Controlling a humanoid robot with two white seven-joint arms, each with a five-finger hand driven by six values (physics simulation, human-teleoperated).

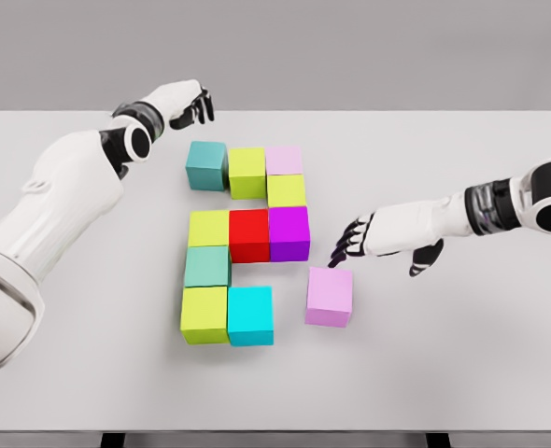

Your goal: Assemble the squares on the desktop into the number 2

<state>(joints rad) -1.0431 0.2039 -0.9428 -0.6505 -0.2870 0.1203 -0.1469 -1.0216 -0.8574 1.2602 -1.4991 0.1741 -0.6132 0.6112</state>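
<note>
Coloured cubes sit together on the white table [444,373]. A teal cube [205,165], a lime cube [247,172] and a pale pink cube [284,159] form the top row. Below come a lime cube [287,190], then a row of lime [208,228], red [249,234] and purple [289,232]. A teal cube [207,266], a lime cube [204,315] and a cyan cube [250,315] follow. A lilac cube [330,296] lies apart to the right. My right hand [355,241] hovers just above it, open. My left hand [191,105] is raised at the back left, fingers curled, empty.
The table's far edge runs behind the left hand and its front edge lies along the bottom of the view. Bare tabletop stretches right of the lilac cube and in front of the cubes.
</note>
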